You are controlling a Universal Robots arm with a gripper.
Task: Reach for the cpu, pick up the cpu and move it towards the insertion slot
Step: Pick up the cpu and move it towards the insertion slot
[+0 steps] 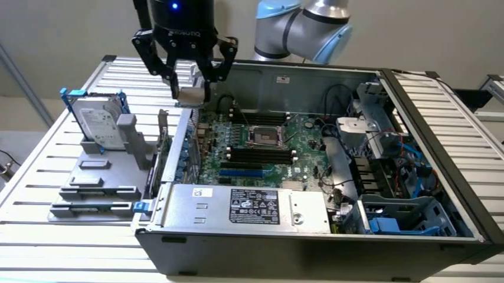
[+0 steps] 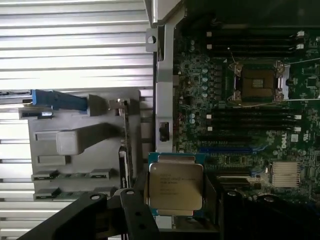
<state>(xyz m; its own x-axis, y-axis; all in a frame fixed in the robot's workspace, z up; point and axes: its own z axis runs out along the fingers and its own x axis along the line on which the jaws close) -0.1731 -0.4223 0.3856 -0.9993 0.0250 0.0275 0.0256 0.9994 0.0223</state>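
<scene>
Gripper (image 1: 191,88) is clamped on the cpu (image 1: 191,96), hanging over the case's back-left wall, about 10 o'clock from the socket (image 1: 261,137). Wrist view gets the cpu's (image 2: 176,186) printed silver lid; the exterior view catches it at a slant.

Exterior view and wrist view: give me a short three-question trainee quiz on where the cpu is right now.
1. True or false: the cpu sits seated in the socket.
2. The gripper hangs over: A) the case wall nearest the hard drive; B) the power supply; C) the blue cage.
3. Fill in: the gripper is shut on the ____.
Key: 1 false; 2 A; 3 cpu.
</scene>
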